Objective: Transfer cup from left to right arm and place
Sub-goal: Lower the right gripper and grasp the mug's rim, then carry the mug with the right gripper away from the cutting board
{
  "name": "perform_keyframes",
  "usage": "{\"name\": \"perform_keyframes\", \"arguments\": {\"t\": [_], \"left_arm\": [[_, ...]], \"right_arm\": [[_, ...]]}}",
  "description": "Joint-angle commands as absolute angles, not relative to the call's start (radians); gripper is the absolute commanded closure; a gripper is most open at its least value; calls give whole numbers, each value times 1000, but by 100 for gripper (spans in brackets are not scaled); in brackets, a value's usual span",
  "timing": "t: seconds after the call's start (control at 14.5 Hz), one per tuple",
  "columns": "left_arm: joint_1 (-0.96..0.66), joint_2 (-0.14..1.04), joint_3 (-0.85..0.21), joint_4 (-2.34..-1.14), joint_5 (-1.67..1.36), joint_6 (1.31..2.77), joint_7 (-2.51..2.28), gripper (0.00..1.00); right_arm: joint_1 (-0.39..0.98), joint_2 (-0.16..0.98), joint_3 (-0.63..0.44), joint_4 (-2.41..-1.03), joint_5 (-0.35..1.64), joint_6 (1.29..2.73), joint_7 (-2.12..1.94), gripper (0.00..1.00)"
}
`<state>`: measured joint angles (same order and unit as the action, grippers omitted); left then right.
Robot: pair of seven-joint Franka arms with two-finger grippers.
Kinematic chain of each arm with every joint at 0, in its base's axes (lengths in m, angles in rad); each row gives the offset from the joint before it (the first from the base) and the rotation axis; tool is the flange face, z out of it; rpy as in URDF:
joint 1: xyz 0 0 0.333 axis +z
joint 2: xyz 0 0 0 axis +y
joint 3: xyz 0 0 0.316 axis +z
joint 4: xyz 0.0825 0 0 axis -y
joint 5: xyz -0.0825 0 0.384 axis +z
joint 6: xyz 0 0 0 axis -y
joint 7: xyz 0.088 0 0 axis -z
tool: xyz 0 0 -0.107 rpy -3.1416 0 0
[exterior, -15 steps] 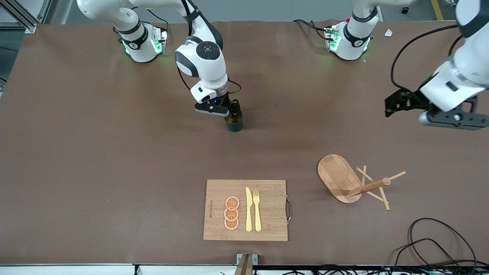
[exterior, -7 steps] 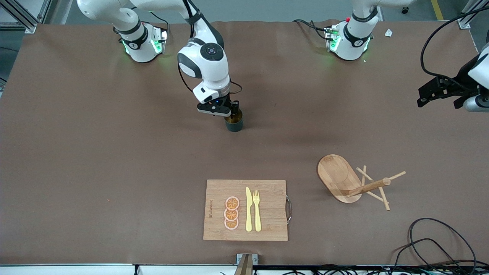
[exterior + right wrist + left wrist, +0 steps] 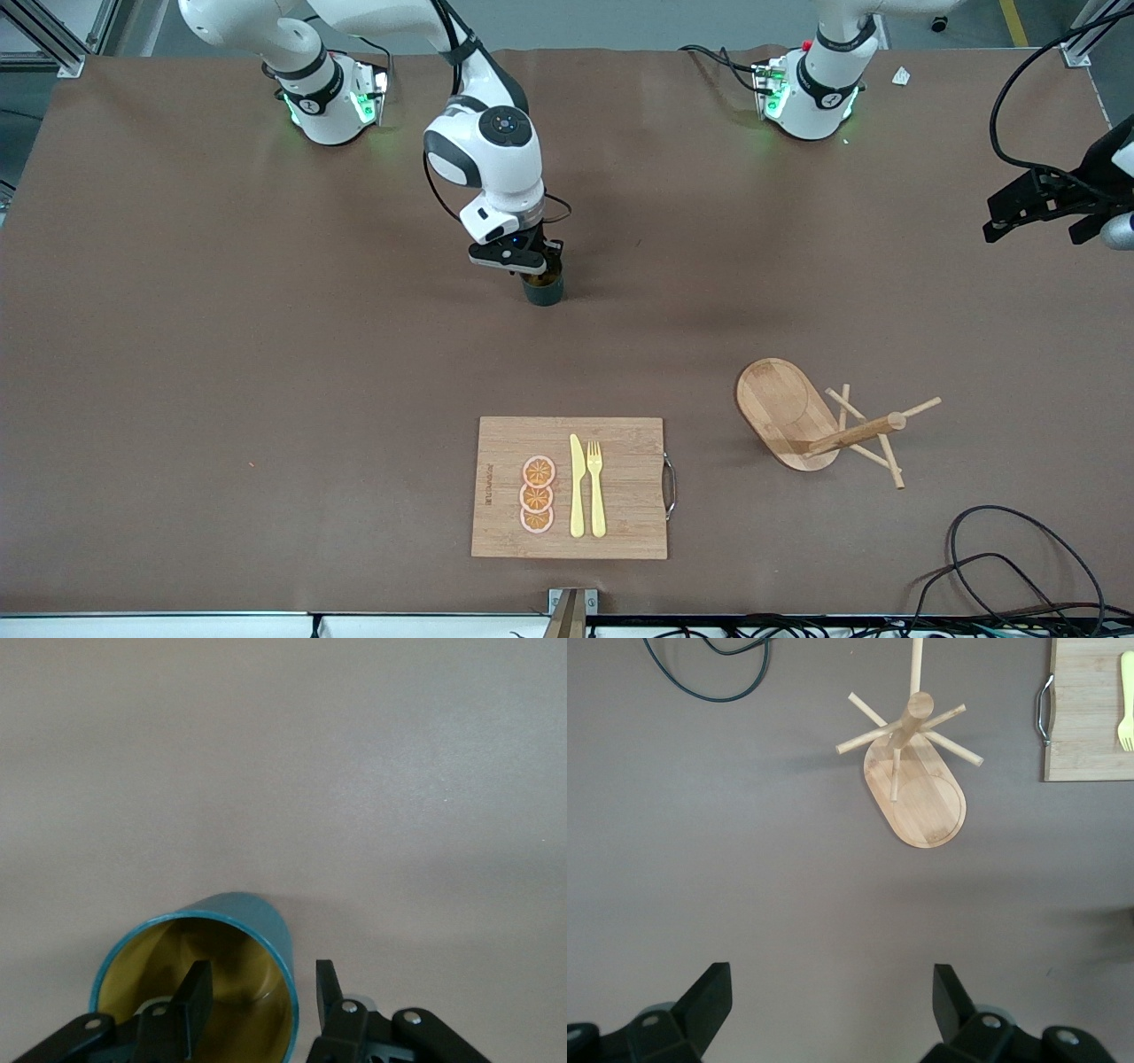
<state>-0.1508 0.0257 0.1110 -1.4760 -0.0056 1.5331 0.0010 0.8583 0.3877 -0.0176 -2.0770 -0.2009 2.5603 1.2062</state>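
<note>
Mid-pickup by right pincer (image 3: 257, 992): fingers straddling rim of cup (image 3: 542, 289) on tabletop (image 3: 221, 354), one inside, one outside, not yet clamped. Next: close, lift. Left pincer (image 3: 833, 1005) wide, empty, waiting aloft near left arm's end.

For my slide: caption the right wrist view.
Right gripper straddling the rim of the teal cup, one finger inside, one outside.
</note>
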Motion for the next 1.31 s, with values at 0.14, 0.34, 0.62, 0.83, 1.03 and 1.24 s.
{"name": "perform_keyframes", "arguments": {"t": [0.14, 0.34, 0.62, 0.83, 1.03, 1.24], "left_arm": [[-40, 14, -6, -1466, 12, 1517, -2, 0], [-46, 12, -3, -1466, 11, 1517, 5, 0], [-37, 25, -3, -1465, 8, 1517, 3, 0], [-34, 28, 0, -1468, 8, 1516, 5, 0], [-31, 29, 2, -1466, 18, 1516, -5, 0], [-34, 38, 2, -1465, 29, 1522, -8, 0]], "right_arm": [[865, 394, -29, -2065, -229, 2556, 1238, 79], [862, 394, -29, -2063, -229, 2556, 1236, 96], [839, 384, -28, -2034, -221, 2519, 1224, 100], [789, 327, -26, -1956, -218, 2260, 1197, 100], [694, 230, -23, -1951, -184, 2105, 981, 100], [582, 163, -26, -1954, -150, 2030, 766, 100]]}}
